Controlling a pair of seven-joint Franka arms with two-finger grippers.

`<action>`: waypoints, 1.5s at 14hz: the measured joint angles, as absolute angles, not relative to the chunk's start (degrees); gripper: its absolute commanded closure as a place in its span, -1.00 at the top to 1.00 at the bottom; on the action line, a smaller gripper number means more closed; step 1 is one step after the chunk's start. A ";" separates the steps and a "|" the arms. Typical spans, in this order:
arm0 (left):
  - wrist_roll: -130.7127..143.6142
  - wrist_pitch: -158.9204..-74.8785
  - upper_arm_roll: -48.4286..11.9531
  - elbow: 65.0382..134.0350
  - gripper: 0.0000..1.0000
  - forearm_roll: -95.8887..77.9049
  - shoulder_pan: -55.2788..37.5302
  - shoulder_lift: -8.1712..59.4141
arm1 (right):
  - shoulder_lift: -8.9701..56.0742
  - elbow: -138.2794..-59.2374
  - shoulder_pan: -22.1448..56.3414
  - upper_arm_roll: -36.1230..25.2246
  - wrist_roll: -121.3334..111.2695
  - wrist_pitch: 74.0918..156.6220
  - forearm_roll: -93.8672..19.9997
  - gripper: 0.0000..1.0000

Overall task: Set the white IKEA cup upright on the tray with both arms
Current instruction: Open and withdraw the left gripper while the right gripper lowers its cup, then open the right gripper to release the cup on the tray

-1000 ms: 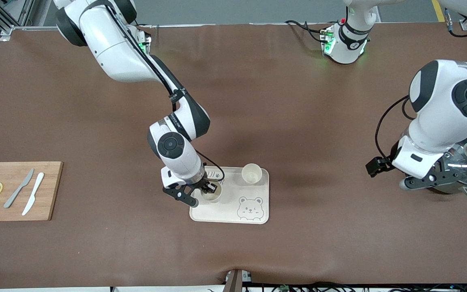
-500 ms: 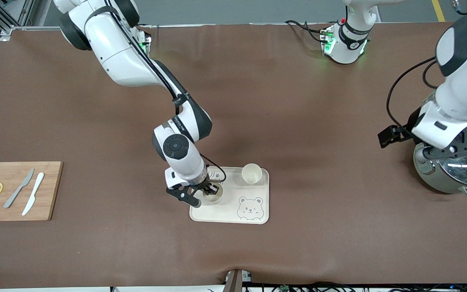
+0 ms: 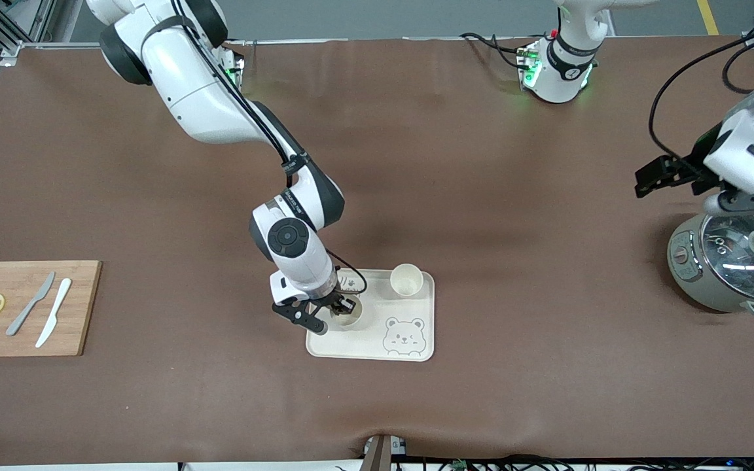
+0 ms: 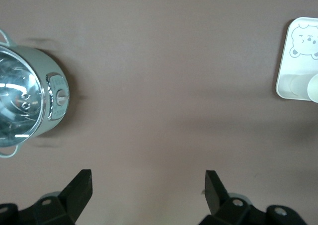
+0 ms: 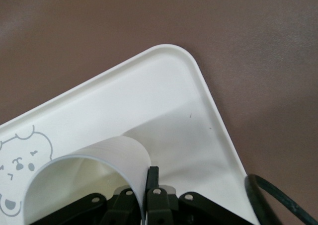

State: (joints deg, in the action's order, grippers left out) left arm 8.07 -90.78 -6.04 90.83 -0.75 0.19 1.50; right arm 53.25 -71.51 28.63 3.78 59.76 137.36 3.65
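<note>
The cream tray [image 3: 416,350] with the bear drawing lies mid-table. My right gripper [image 3: 341,306] is shut on the rim of a white cup [image 3: 345,315], one finger inside and one outside. That cup stands mouth-up over the tray's corner toward the right arm's end; whether its base touches the tray I cannot tell. In the right wrist view the gripper [image 5: 148,173] pinches the cup wall [image 5: 124,155] above the tray [image 5: 164,96]. A second white cup [image 3: 406,280] stands upright on the tray. My left gripper [image 3: 750,199] hangs open and empty over bare table beside the pot, its fingers [image 4: 82,183] wide apart.
A grey pot with a glass lid [image 3: 734,261] sits at the left arm's end of the table, and shows in the left wrist view [image 4: 25,98]. A wooden cutting board [image 3: 82,307] with two knives and lemon slices lies at the right arm's end.
The left arm has lifted and drawn back from the pot toward its base, its gripper still open. The right gripper with the cup has come down slightly.
</note>
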 measured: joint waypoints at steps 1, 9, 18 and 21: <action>7.73 -90.47 -5.71 91.32 1.00 -1.36 0.14 0.38 | 53.34 -71.51 28.68 3.66 59.77 137.63 3.66 -1.00; 4.06 -93.72 -3.61 94.34 1.00 -2.08 0.08 -4.00 | 53.59 -71.51 29.68 2.65 59.83 137.82 3.68 -0.51; 1.33 -94.71 -0.93 88.94 1.00 -2.08 -0.30 0.08 | 53.59 -71.51 29.67 2.20 59.89 138.08 3.81 1.00; 1.34 -94.42 -0.93 87.06 1.00 -2.08 -0.42 1.69 | 53.57 -71.22 29.67 2.14 59.89 138.16 4.72 1.00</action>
